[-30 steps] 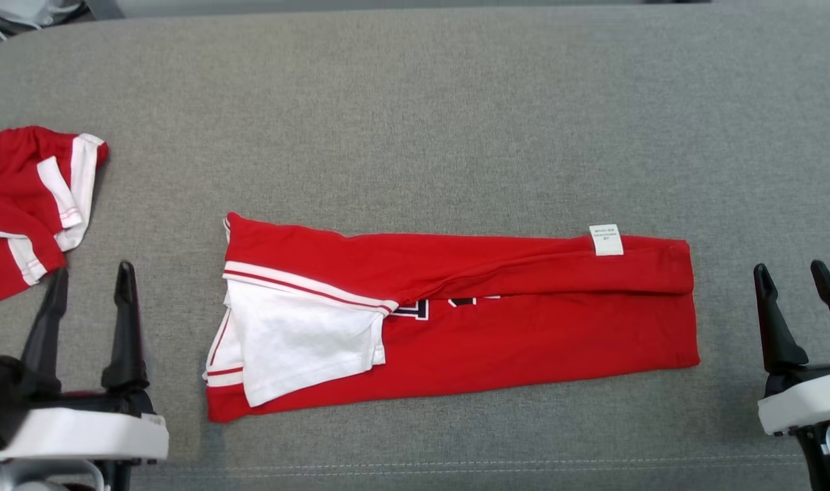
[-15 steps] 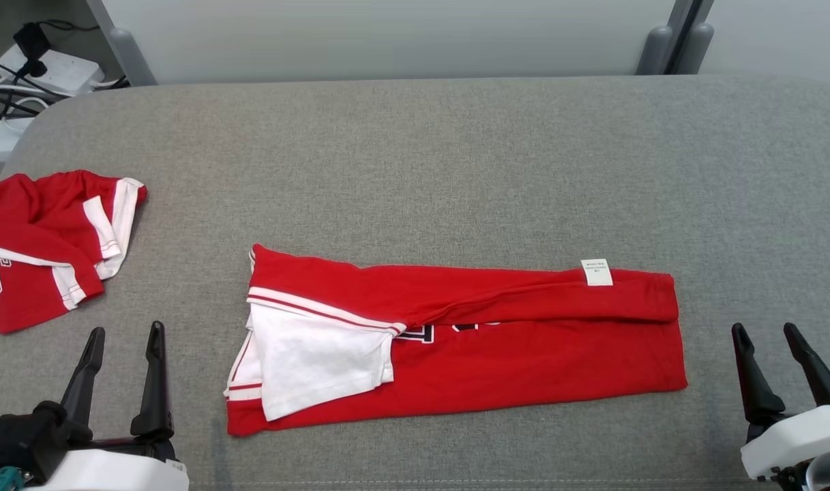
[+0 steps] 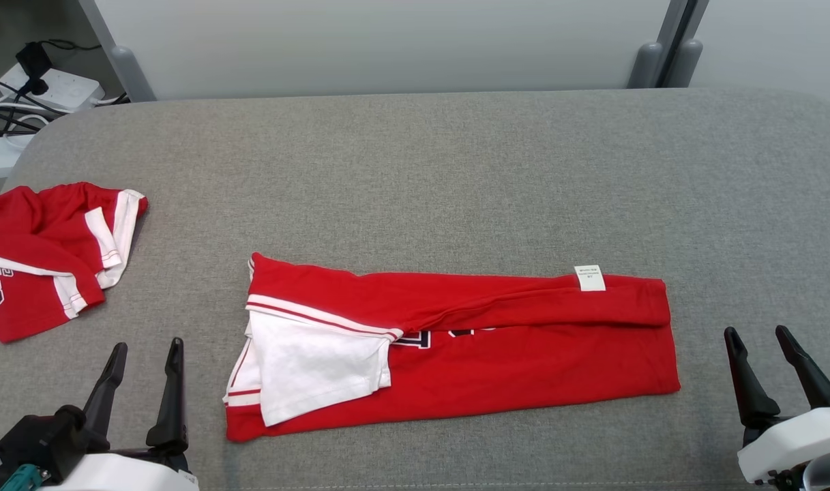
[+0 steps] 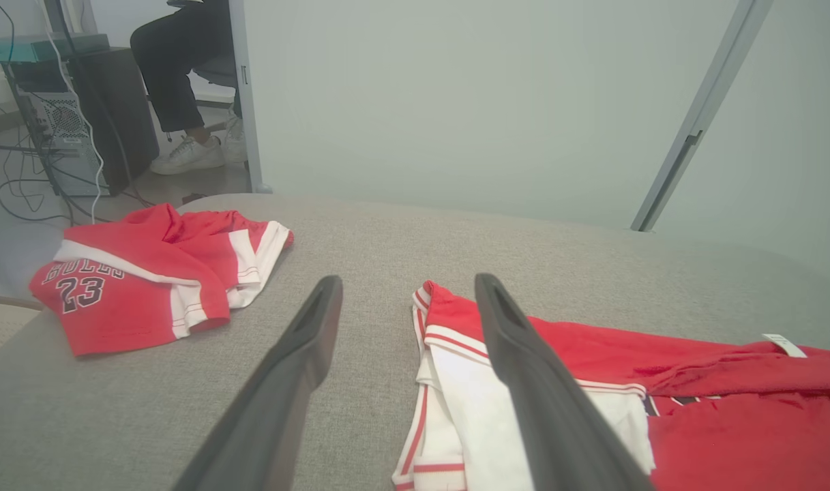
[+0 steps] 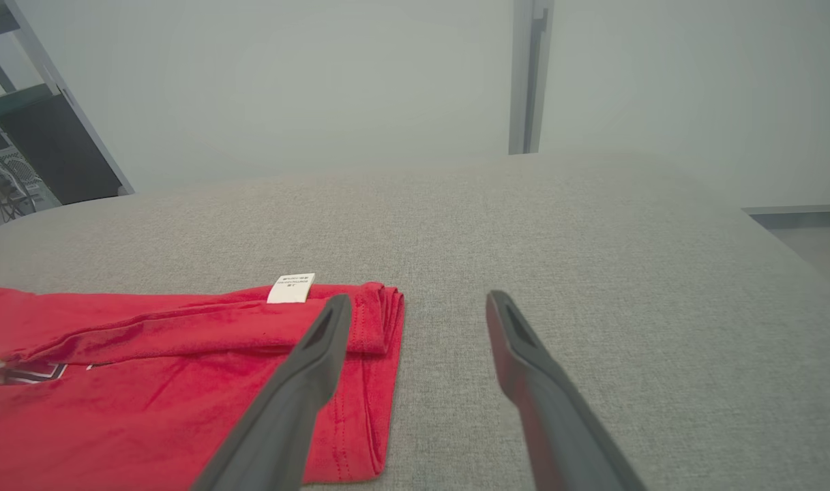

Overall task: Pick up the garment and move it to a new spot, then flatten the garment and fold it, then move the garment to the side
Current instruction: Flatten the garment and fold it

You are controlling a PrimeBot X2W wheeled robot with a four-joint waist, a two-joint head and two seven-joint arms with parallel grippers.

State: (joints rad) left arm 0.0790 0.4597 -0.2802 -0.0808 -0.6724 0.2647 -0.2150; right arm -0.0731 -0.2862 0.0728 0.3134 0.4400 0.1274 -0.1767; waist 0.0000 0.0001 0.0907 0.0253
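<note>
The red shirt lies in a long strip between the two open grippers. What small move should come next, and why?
Probably move the right gripper toward the right end of the garment to grasp it: the strip is not yet folded across, and both it and the left gripper stand open and empty.

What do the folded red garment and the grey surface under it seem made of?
Folded red garment: soft matte knit, likely cotton jersey; it lies limp with soft creases and stitched hems. Grey surface: coarse woven fabric, matte, flecked weave visible; its padding cannot be judged.
</note>
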